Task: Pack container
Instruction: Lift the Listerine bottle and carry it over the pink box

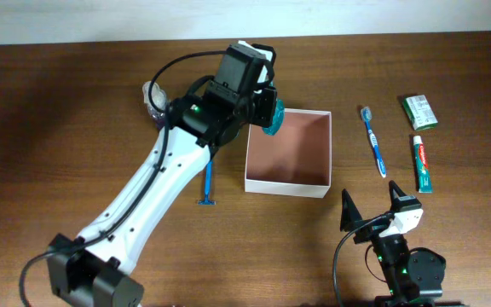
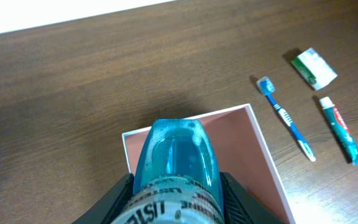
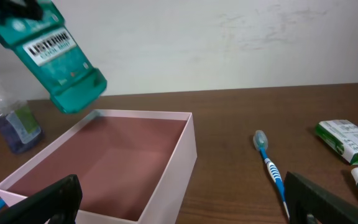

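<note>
The container [image 1: 288, 182], a square white box with a pinkish-brown inside, stands mid-table; it also shows in the left wrist view [image 2: 263, 143] and the right wrist view [image 3: 185, 155]. My left gripper [image 1: 267, 107] is shut on a teal Listerine mouthwash bottle [image 2: 176, 165] and holds it in the air above the box's left wall. The bottle shows in the right wrist view [image 3: 51, 53] above the box's far left corner. My right gripper [image 1: 371, 209] is open and empty near the front edge, just right of the box.
A blue toothbrush [image 1: 372, 139], a toothpaste tube [image 1: 422, 164] and a green-and-white packet [image 1: 419, 112] lie right of the box. A blue razor-like tool [image 1: 208, 185] lies left of it. A small clear bottle with purple liquid [image 3: 14, 124] stands at the far left.
</note>
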